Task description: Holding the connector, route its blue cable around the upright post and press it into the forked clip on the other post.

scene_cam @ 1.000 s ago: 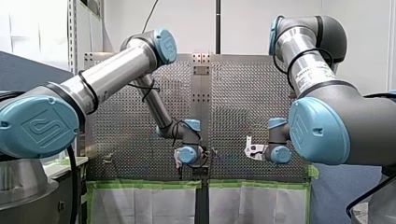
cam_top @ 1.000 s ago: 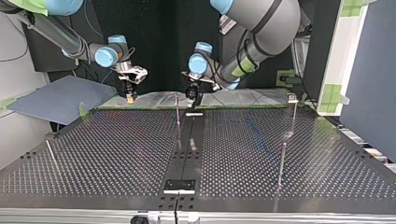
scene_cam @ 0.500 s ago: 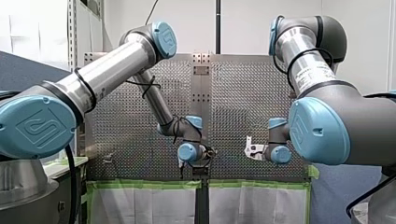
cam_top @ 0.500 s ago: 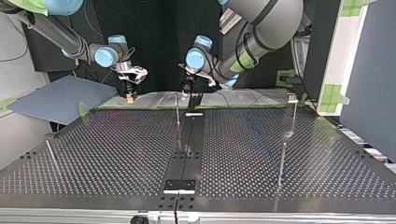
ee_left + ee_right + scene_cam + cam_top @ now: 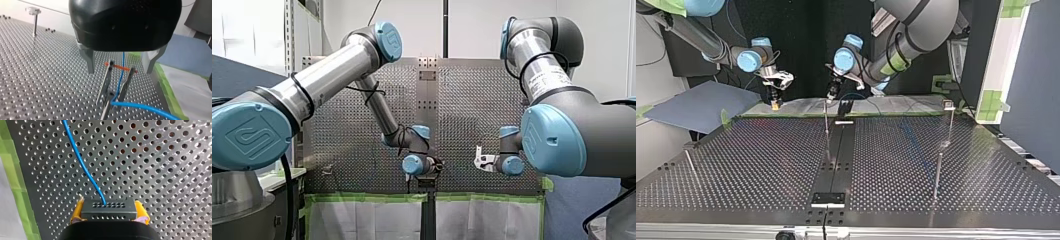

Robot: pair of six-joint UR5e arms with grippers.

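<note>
My right gripper is closed on the black connector. Its yellow pads press the connector's two short ends. The blue cable leaves the connector's face ahead of the gripper and runs out above the table, roughly along the edge lined with green tape.

In the top view this gripper hangs over the table's far edge, toward the left corner, well apart from my left gripper. My left gripper hangs near the middle of that same far edge, just above the thin post beside the black strip.

In the left wrist view my left gripper has its jaws wide and holds nothing. Its metal fingers stand apart on either side of the forked clip and do not touch it. An orange band crosses the tips of the clip's two prongs.

The cable comes down from under the gripper body and passes between the prongs. Where the prongs meet it bends sharply and runs off toward the taped edge. A second post with a flat cap stands well apart, near the opposite edge of the table.
</note>
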